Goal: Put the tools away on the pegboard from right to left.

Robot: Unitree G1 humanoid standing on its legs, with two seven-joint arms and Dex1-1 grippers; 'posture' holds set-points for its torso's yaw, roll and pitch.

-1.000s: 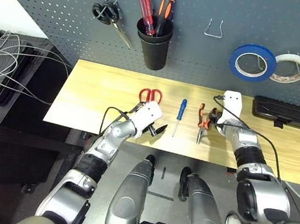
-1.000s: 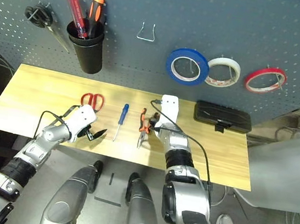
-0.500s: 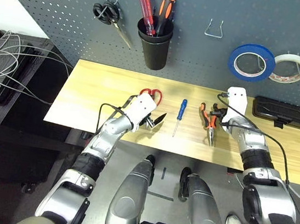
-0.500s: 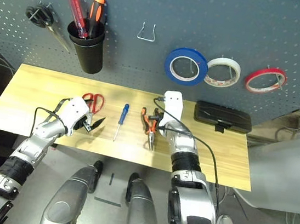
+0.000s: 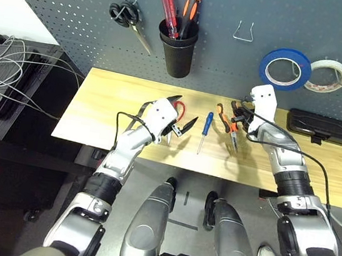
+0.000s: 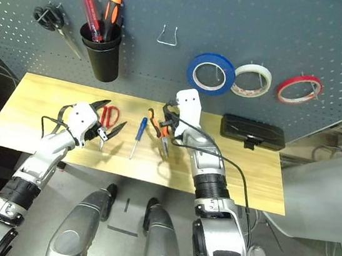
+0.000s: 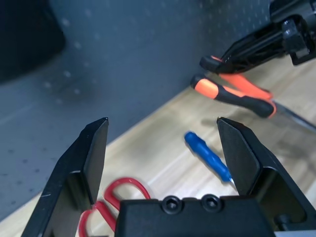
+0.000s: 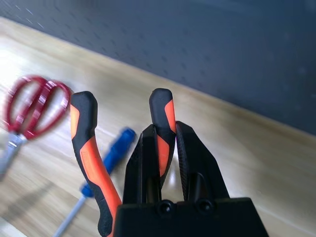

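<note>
Even, bright light casts soft shadows on the table (image 5: 111, 104); the scissors (image 8: 29, 106) blur in the right wrist view.

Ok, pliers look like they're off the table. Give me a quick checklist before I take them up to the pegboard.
1. Grip: the right gripper is shut on one handle of the pliers; the other handle hangs free beside it. Ok, though a one-handle hold may swing.
2. Lift: pliers are clear of the table. Ok.
3. Order: the blue tape roll already hangs on the pegboard, so pliers come next. Ok.
4. Target: the wire hook is bare. Ok.
5. Left gripper: open, hovering by the red-handled scissors, away from the right arm's path. Ok.
6. Screwdriver: lying on the table, undisturbed. Ok.
</note>
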